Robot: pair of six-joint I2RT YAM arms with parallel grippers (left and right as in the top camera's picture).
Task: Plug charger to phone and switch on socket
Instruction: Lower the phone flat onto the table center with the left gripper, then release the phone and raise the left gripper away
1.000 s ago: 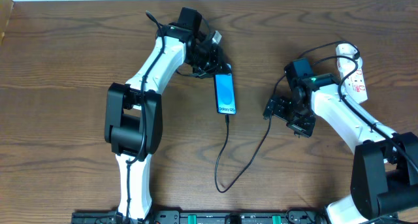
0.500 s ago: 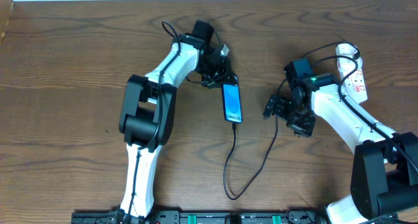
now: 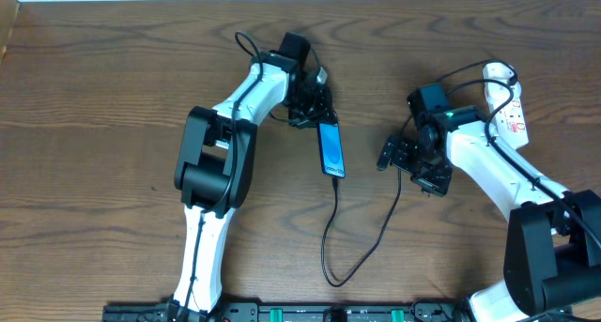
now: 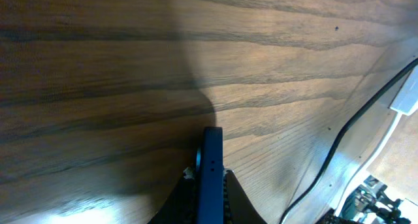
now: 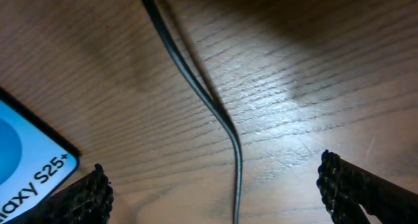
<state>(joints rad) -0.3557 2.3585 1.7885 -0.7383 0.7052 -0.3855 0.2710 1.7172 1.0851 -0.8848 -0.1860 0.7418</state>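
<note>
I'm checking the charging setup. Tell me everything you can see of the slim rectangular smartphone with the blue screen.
The slim rectangular smartphone has a lit bright blue screen and a dark frame; the right wrist view shows "S25+" near one corner. It points lengthwise away from the robot, slightly slanted, midway across the brown wooden table. The left gripper is shut on its far end; a thin black cable plugs into its near end.

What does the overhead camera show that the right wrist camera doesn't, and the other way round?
Only overhead: the socket at the far right, and the left tool holding the phone by its far end. Only right wrist: the S25+ print on the phone's corner and the right tool plainly open. Both: the phone, the charger cable and the wooden table.
</note>
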